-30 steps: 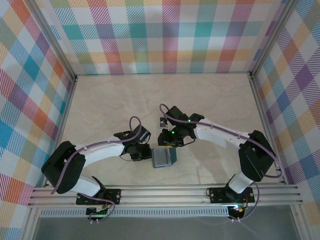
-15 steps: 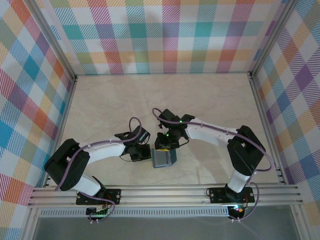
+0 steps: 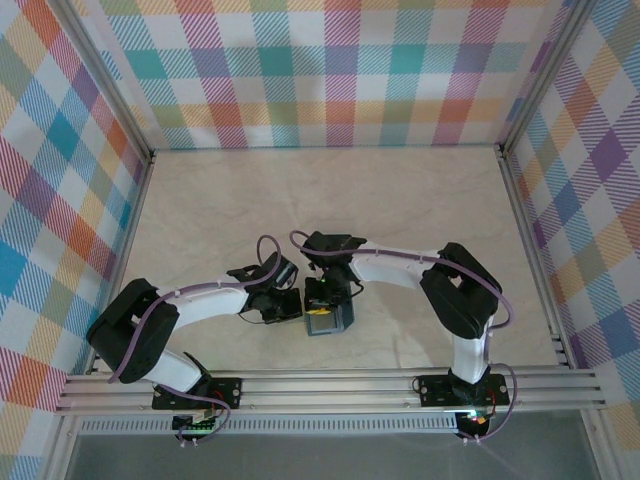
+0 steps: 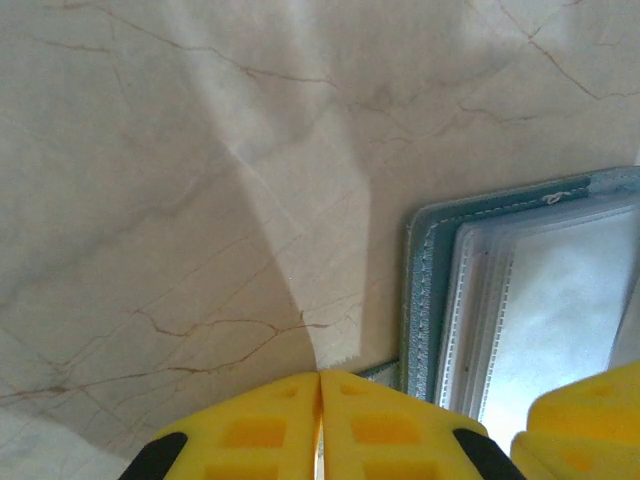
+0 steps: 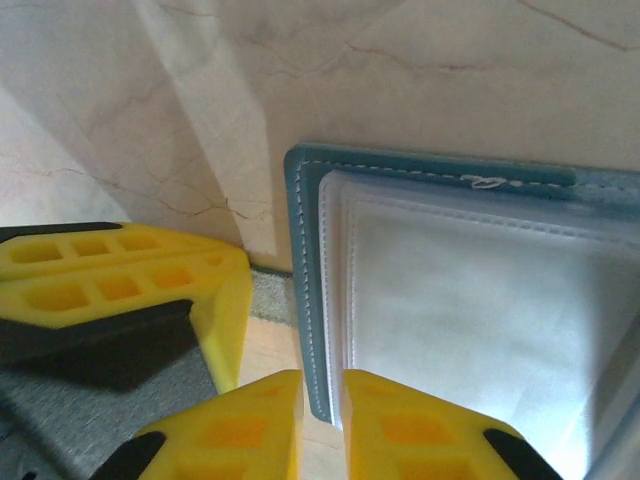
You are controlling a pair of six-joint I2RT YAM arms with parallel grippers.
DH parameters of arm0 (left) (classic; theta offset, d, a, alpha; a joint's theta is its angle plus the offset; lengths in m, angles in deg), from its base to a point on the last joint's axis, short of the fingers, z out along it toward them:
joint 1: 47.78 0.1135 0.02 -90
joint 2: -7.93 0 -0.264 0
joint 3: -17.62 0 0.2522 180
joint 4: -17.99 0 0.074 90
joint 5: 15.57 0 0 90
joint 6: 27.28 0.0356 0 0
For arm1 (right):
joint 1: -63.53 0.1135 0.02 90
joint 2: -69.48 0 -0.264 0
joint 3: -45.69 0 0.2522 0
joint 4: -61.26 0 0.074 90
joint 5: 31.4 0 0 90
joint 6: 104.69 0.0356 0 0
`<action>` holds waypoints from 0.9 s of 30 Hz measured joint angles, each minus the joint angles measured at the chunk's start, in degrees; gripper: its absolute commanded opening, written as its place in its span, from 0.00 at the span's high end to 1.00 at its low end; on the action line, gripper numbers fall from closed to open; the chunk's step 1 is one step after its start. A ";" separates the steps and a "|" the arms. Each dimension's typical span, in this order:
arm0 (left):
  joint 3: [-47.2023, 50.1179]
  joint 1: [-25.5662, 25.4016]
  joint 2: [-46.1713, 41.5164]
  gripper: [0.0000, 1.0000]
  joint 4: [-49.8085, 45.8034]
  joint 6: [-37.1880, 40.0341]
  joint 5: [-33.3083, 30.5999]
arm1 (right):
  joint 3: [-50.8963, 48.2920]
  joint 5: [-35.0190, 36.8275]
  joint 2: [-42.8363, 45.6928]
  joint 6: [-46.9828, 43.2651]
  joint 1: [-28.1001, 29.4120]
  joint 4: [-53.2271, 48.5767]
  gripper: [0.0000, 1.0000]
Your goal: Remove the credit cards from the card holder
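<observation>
At the left, the left gripper [image 4: 320, 380] is closed. Its yellow fingers are pressed together with nothing visible between them, just beside a corner of the card holder [image 4: 425, 290]. The teal holder lies open on the marbled tabletop [image 4: 150, 150], touching or nearly touching both grippers, with its clear sleeves [image 5: 470, 300] uppermost. Further right, the right gripper [image 5: 322, 390] has its fingers narrowly apart, in line with the holder's stitched edge. Whether that edge is actually pinched cannot be told.

The step in hand is judged to be securing the holder before a card is drawn. It would be done best if the cover alone were pinned flat by one gripper. A single sleeve's contents could then be taken by the other, so that the whole holder is not dragged along.

The credit cards cannot be made out, because the sleeves are washed pale by glare. The holder's far side is cut off in both wrist views. From above, the holder is partly covered by the right gripper.
</observation>
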 measured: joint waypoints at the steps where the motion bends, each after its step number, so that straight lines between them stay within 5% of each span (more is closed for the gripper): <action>1: 0.00 0.00 0.00 0.90 0.00 0.13 0.02 | -0.07 0.22 -0.07 0.00 0.00 0.00 0.78; 17: -0.26 0.02 0.20 0.91 -0.28 1.44 0.07 | -0.68 4.72 0.00 -0.52 0.00 -3.13 0.59; 27: -2.14 0.02 1.92 0.91 -1.42 1.90 0.74 | 2.99 13.97 0.00 -2.89 0.07 -13.29 0.48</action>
